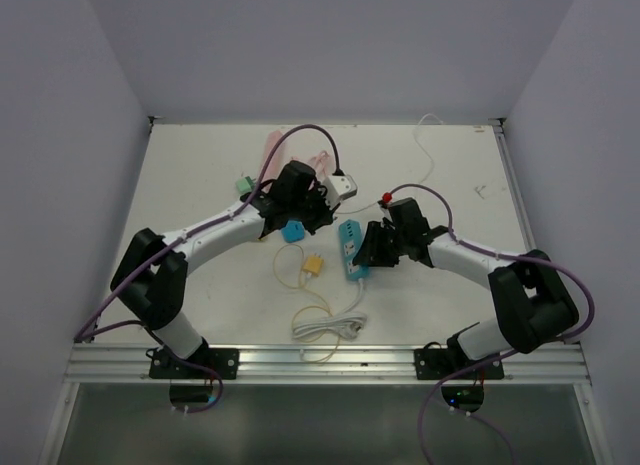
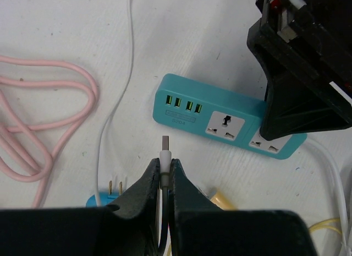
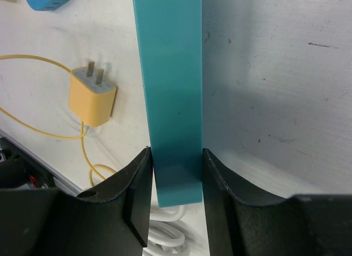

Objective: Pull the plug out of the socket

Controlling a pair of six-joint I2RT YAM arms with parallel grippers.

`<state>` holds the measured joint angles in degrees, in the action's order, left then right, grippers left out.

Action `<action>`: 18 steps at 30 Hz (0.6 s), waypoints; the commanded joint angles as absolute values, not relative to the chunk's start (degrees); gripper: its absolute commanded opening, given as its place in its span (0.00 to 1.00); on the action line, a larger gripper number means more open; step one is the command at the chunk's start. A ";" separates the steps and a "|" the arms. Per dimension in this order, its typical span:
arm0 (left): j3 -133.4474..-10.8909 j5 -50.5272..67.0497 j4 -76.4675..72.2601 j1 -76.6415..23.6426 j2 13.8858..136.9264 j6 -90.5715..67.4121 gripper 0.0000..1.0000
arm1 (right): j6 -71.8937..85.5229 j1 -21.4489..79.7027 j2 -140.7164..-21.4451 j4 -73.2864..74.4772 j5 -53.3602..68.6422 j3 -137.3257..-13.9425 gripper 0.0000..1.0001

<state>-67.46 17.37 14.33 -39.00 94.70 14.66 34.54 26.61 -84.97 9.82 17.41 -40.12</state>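
The teal socket strip (image 1: 350,247) is held on its long side on the white table, its USB ports (image 2: 181,102) facing my left gripper. My left gripper (image 2: 164,165) is shut on a white USB plug (image 2: 165,152). The plug's metal tip points at the strip (image 2: 220,121) and is a short gap away from the ports, clear of them. In the top view the left gripper (image 1: 325,211) hovers just left of the strip's far end. My right gripper (image 3: 176,157) clamps the strip's near end (image 3: 173,91) from both sides, and shows in the top view (image 1: 368,253) at the strip's right.
A blue adapter (image 1: 291,231) with bare prongs (image 2: 115,186) lies under the left gripper. A yellow charger (image 3: 92,96) with its yellow cable lies left of the strip. The strip's white cord is coiled (image 1: 328,325) near the front rail. A pink cable (image 2: 33,129) lies at the back of the table.
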 commanded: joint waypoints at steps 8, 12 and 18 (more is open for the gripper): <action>-62.76 15.99 4.05 -36.13 92.37 6.69 0.00 | 31.99 25.05 -83.24 22.06 2.81 -34.10 0.00; -59.86 14.60 1.06 -34.02 93.16 1.33 0.11 | 32.87 24.79 -81.48 19.00 6.58 -32.70 0.00; -56.25 13.97 -5.27 -34.01 94.39 -5.52 0.52 | 34.45 24.52 -78.05 15.38 10.01 -30.68 0.00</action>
<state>-57.34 14.44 1.28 -33.82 93.27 0.19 36.18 25.17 -77.41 7.90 14.66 -34.50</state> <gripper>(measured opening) 0.470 0.393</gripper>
